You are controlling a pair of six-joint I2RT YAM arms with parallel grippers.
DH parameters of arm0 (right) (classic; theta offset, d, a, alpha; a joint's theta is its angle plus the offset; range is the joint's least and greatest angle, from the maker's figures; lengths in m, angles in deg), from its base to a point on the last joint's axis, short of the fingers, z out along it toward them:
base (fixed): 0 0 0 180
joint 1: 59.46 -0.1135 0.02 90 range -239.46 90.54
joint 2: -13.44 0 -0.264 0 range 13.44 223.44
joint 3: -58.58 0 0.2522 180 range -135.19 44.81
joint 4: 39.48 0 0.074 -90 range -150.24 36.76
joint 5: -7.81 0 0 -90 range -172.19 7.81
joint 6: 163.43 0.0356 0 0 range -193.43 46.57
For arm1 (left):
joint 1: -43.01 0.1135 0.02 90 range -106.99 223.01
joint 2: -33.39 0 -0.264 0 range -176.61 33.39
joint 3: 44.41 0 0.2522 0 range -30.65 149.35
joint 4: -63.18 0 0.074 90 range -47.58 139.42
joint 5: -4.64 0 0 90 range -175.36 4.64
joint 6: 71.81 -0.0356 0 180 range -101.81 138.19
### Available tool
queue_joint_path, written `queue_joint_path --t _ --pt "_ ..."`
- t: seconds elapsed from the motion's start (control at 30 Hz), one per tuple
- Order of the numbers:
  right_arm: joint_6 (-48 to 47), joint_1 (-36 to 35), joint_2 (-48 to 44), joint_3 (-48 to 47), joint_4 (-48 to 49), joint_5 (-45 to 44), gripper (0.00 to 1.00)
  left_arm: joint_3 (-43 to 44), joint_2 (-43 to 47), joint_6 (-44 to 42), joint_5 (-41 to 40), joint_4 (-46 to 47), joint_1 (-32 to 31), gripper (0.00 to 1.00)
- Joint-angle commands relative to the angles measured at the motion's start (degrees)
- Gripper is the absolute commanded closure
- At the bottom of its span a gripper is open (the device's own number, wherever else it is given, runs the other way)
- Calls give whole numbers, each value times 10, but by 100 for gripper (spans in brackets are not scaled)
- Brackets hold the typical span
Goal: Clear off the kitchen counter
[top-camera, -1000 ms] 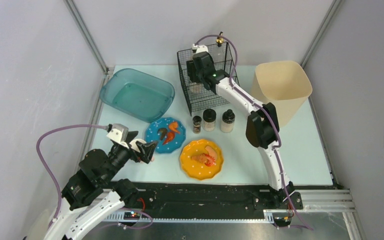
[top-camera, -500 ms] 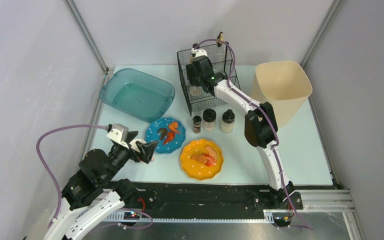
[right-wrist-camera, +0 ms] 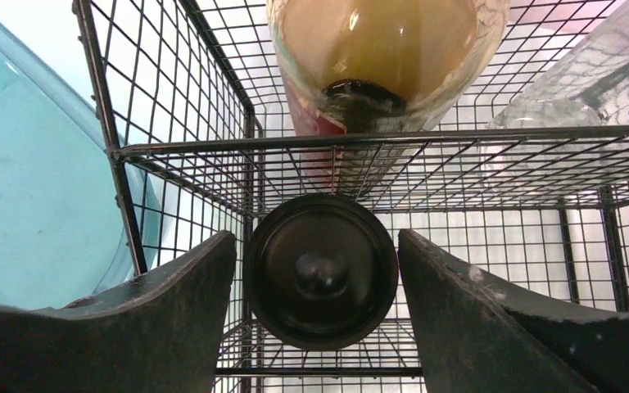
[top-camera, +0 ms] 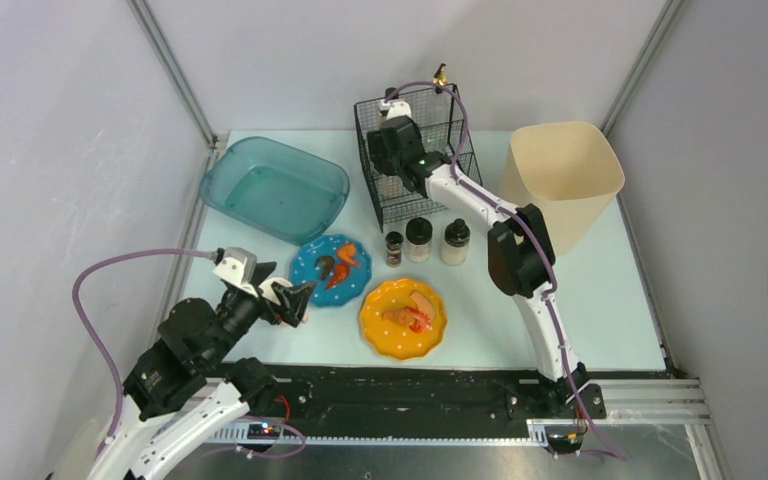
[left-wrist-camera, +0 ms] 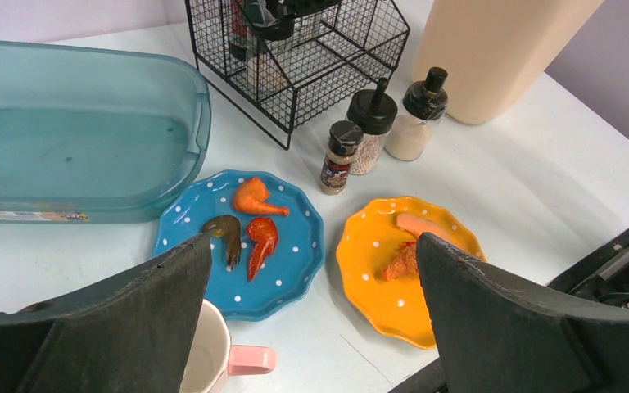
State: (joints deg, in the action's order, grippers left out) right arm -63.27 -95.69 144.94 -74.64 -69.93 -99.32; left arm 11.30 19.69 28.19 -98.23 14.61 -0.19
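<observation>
On the pale kitchen counter (top-camera: pixel 600 290) lie a blue plate (top-camera: pixel 331 268) with shrimp pieces and an orange plate (top-camera: pixel 403 318) with food. Three spice jars (top-camera: pixel 419 239) stand behind them. My right gripper (right-wrist-camera: pixel 318 237) reaches into the black wire rack (top-camera: pixel 415 150). A black-capped jar (right-wrist-camera: pixel 320 270) stands between its open fingers, with a thin gap on each side. An amber bottle (right-wrist-camera: pixel 385 49) stands behind the jar. At the front left my left gripper (left-wrist-camera: pixel 313 246) hangs wide open above a cream mug with a pink handle (left-wrist-camera: pixel 237 360), holding nothing.
A teal tub (top-camera: pixel 273 188) sits at the back left and a tall beige bin (top-camera: pixel 563 175) at the back right. The black front rail (top-camera: pixel 410 395) runs along the near edge. Metal frame posts rise at both back corners.
The right jaws have spread a little, opening gaps beside the black-capped jar, and the right wrist has dipped slightly over the rack. The left arm has not moved.
</observation>
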Motion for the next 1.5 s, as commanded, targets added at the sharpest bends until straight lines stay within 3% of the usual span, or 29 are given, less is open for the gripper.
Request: queue_joint_path --t 0.0,0.23,0.5,0.63,0.87,1.03,1.47 --pt "-11 -13 -56 22 44 -23 23 -2 3 -9 -6 16 4 2" --pt "-26 -27 -122 78 65 -59 17 -3 1 -10 -9 17 4 2" --pt "-43 -57 -296 229 122 -116 16 -1 3 -11 -13 16 4 2" --pt "-10 -69 -364 284 84 -156 16 -2 7 -11 -17 16 3 2" --pt "84 -69 -449 359 -62 -182 16 -2 4 -11 -14 16 3 2" --pt "130 -69 -480 406 -135 -200 17 -2 1 -11 -9 16 4 2" --pt "169 -20 -498 495 -114 -152 21 0 3 -11 -8 16 4 2"
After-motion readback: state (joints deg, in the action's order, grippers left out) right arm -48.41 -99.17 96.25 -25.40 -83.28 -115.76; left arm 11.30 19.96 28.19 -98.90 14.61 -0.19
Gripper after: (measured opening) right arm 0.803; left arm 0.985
